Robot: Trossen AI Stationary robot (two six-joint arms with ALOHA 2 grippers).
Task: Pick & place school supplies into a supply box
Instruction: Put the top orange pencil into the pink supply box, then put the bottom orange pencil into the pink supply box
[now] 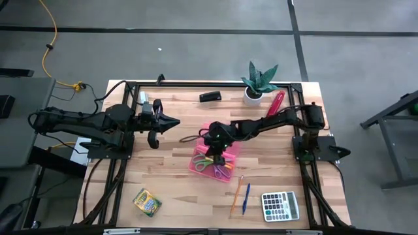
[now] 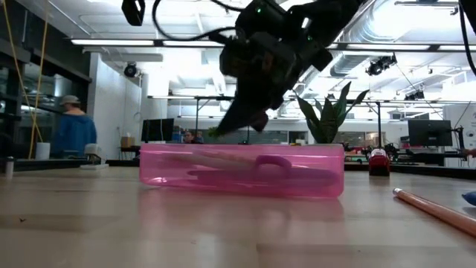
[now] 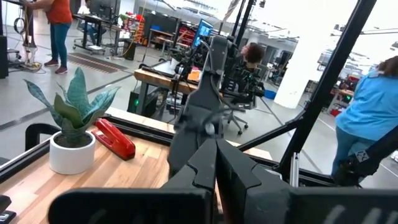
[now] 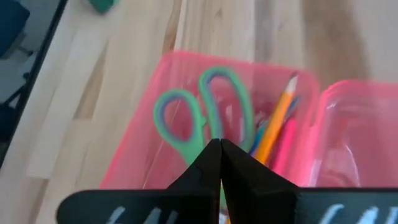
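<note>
Over the pink box [image 1: 215, 158] I am hovering my right pincer [image 4: 219, 148], pressed together and empty. Green scissors [image 4: 200, 115] and a pencil [image 4: 277, 121] are lying inside, while an orange pencil [image 1: 236, 195] and blue pen [image 1: 245, 198] are waiting on the worktop [image 1: 176, 189].

Box [image 1: 230, 151] – see-through pink. Scissors [image 4: 205, 118] inside – green handles; second pair [image 1: 222, 172] purple-pink. Pencil [image 4: 277, 121] orange. Pen [image 1: 245, 198] blue. Calculator [image 1: 280, 205] grey. Stapler [image 3: 114, 139] red.

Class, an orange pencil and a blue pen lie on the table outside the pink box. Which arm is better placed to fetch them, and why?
Right. The right gripper hangs over the supply box, nearer the orange pencil and blue pen. The left gripper waits farther off across the table.
</note>
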